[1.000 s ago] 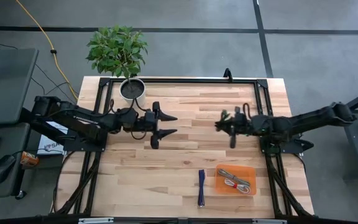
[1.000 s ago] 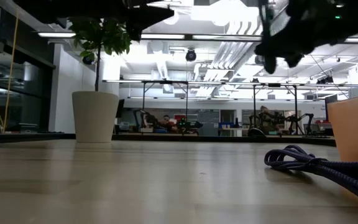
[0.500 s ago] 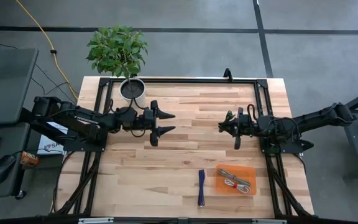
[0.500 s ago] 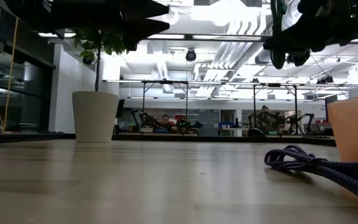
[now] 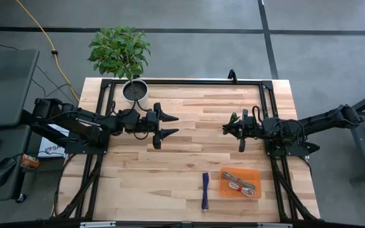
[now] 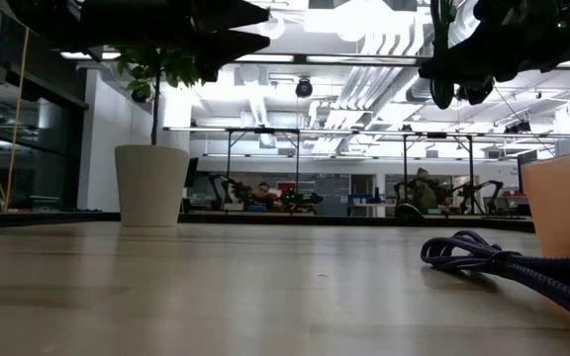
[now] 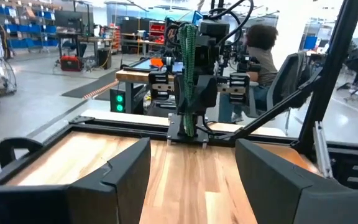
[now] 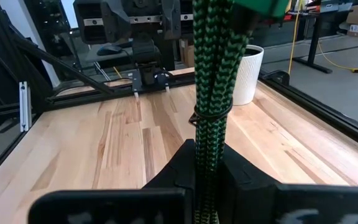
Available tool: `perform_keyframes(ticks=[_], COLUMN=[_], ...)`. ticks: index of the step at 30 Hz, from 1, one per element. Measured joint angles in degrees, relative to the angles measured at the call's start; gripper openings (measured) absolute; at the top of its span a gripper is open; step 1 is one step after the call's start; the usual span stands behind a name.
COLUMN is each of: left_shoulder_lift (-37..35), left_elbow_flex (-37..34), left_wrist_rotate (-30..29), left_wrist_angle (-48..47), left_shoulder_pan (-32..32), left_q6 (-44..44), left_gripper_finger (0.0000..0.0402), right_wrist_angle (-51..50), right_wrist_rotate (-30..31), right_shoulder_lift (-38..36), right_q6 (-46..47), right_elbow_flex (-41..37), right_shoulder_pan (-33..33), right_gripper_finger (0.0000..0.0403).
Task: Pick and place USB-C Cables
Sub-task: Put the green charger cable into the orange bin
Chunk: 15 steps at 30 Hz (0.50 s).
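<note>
Above bare table planks (image 5: 189,164), right gripper (image 8: 207,163) jaws clamp green cable (image 8: 213,81).

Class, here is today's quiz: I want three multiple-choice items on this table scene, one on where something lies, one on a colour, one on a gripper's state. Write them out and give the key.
1. Where does the dark blue cable lie?
A. on the bare table beside the orange tray
B. inside the tray
C. against the plant pot

2. What colour is the cable held by the right gripper?
A. white
B. green
C. yellow

3. How is the left gripper?
A. shut on a cable
B. resting on the tray
C. open and empty above the table

Key:
1 A, the high view shows it on the wood left of the tray.
2 B, the green cable fills the right wrist view.
3 C, its fingers stand apart with nothing between.
</note>
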Motion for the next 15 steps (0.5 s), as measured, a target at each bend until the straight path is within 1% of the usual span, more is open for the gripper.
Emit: perform_keyframes(ticks=[3, 5, 7, 11, 12, 15], left_shoulder_lift=[0.0, 0.0, -0.18, -1.05, -1.48, -3.54], left_elbow_flex=[0.0, 0.0, 0.0, 0.0, -0.01, -1.09], left_wrist_rotate=[-0.15, -0.24, 0.02, 3.85, 4.81, 5.51], left_wrist_angle=[-0.57, -0.97, -1.94, -5.0, -5.94, -7.1], left_shoulder_pan=[0.02, 0.02, 0.07, 1.42, 2.07, 4.5], left_q6=[-1.33, -1.11, -0.82, 0.38, 0.39, 0.43], left_gripper_finger=[0.0209, 0.0187, 0.0149, 0.0033, 0.0018, 0.0012], right_wrist_angle=[0.06, 0.07, 0.07, 0.08, 0.06, -0.07], right_wrist_rotate=[0.0, 0.0, -0.05, -0.79, -0.94, -0.94], right_shoulder_lift=[0.0, 0.0, 0.0, 0.0, 0.0, 0.0], right_q6=[-0.01, -0.01, -0.01, -0.01, -0.01, -0.01], right_elbow_flex=[0.02, 0.02, 0.02, 0.09, 0.09, 0.09], right_shoulder_pan=[0.0, 0.0, 0.0, 0.0, 0.0, 0.0], right_gripper_finger=[0.0008, 0.0008, 0.0009, 0.001, 0.0009, 0.0007])
